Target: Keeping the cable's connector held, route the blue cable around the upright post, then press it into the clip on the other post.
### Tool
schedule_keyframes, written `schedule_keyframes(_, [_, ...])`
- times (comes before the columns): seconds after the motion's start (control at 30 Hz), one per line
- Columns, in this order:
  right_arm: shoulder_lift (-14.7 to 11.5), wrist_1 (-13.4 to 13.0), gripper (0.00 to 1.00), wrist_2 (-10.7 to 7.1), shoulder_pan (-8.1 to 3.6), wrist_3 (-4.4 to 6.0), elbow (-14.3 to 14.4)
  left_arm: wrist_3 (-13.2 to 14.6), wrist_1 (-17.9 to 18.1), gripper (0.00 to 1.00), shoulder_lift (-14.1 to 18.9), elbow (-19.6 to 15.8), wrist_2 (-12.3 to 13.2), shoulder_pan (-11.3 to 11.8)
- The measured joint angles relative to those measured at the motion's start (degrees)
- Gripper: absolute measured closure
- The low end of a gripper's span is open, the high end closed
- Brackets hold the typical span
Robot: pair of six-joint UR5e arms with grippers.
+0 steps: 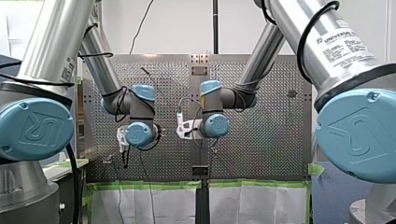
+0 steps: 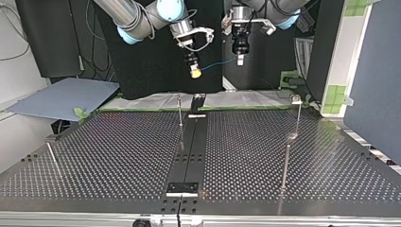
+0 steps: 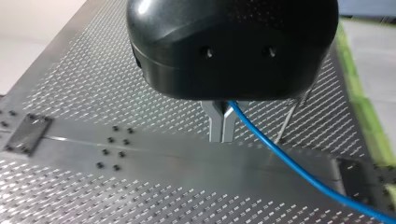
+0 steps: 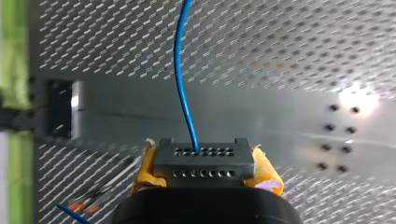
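Both grippers hang high above the perforated table (image 2: 118,156). My right gripper (image 4: 205,175) has its yellow pads (image 4: 267,173) shut on a grey connector (image 4: 204,161), and the blue cable (image 4: 180,70) leaves the connector's face. In the top view my right gripper (image 2: 194,72) is left of my left gripper (image 2: 240,59), with the cable (image 2: 218,64) strung between them. In the left wrist view my left gripper (image 3: 222,133) is shut on the cable (image 3: 299,168) with its metal fingers. A thin upright post (image 2: 180,113) stands near the table's middle. A taller post with a clip on top (image 2: 297,100) stands at the top view's right.
A dark rail (image 2: 191,151) runs down the table's middle with a bracket (image 2: 182,189) at its near end. A second thin post (image 2: 286,163) stands at the top view's right and a leaning rod (image 2: 52,158) at its left. Green tape (image 1: 149,185) edges the table.
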Motion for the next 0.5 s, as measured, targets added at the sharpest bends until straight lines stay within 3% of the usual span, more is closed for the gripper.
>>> schedule_keyframes(0.2, [-3.13,2.95,1.0,-2.25,-0.02,0.21,-3.1,0.15,-3.64,1.0,3.65,3.28,-0.68,1.36])
schedule_keyframes(0.5, [-8.18,6.05,1.0,-2.85,-0.17,0.11,-7.98,0.3,-9.29,1.0,9.29,8.65,-0.12,4.56])
